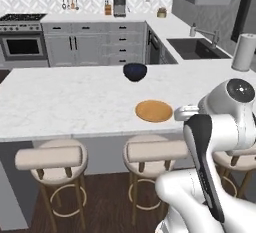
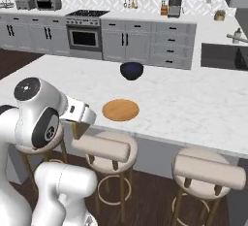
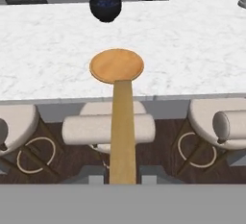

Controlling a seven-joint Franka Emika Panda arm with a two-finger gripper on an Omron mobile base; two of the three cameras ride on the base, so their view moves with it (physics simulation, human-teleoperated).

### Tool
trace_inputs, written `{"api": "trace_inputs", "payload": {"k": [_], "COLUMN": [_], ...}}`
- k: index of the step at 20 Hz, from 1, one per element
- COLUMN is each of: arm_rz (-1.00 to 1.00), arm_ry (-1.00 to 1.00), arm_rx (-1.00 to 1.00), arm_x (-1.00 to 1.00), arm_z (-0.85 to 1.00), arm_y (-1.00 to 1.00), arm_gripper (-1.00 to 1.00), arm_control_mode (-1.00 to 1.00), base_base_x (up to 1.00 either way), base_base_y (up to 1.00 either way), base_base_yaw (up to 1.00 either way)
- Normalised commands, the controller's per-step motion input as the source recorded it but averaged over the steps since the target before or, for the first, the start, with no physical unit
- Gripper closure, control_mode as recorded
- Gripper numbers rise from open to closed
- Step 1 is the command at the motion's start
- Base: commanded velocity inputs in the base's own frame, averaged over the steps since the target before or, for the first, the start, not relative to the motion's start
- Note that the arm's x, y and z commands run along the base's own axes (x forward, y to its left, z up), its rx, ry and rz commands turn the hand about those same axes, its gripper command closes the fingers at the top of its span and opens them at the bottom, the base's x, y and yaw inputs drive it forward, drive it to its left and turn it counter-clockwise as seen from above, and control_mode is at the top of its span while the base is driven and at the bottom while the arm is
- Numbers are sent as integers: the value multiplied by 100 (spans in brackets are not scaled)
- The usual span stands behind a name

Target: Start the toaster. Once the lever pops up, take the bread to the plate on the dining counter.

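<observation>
Gripping the bread (image 3: pixel 123 131) edge-on between its two fingertips, the end effector (image 3: pixel 123 176) is holding the thin golden-brown slice so that it is running straight away from the fingers, its far end overlapping the near rim of the plate (image 3: pixel 116 64) in the hand view; whether the slice is touching the plate cannot be told. The jaws are standing narrowly apart, closed on the slice. The plate is lying flat directly ahead of the end effector, near the front edge of the surface (image 3: pixel 192 50), the white marble-veined dining counter. Farther ahead beyond the plate, and slightly to the left, a dark bowl (image 3: pixel 105 7) is sitting on the same surface, well apart from the plate. Below and in front of the end effector, under the overhanging edge, stools (image 3: pixel 108 128) with pale padded seats and low backrests are standing on the dark wood floor, one right beneath the slice and others to either side. In the base views the white arm (image 1: pixel 220 127) is reaching toward the surface's near edge just beside the plate (image 1: pixel 154 111), with the bowl (image 1: pixel 135 71) behind it; in the right base view the plate (image 2: pixel 120 110) is lying just past the arm's wrist.
</observation>
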Motion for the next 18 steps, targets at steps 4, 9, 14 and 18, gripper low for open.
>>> {"api": "trace_inputs", "payload": {"k": [4, 9, 14, 18], "arm_rz": [0, 0, 0, 0], "arm_ry": [0, 0, 0, 0], "arm_rx": [0, 0, 0, 0], "arm_x": [0, 0, 0, 0], "arm_z": [0, 0, 0, 0], "arm_y": [0, 0, 0, 0], "arm_gripper": [100, 100, 100, 100], "arm_control_mode": [100, 100, 100, 100], "base_base_x": [59, 57, 53, 43], "base_base_y": [16, 12, 40, 61], "base_base_yaw": [-13, -8, -13, -15]}}
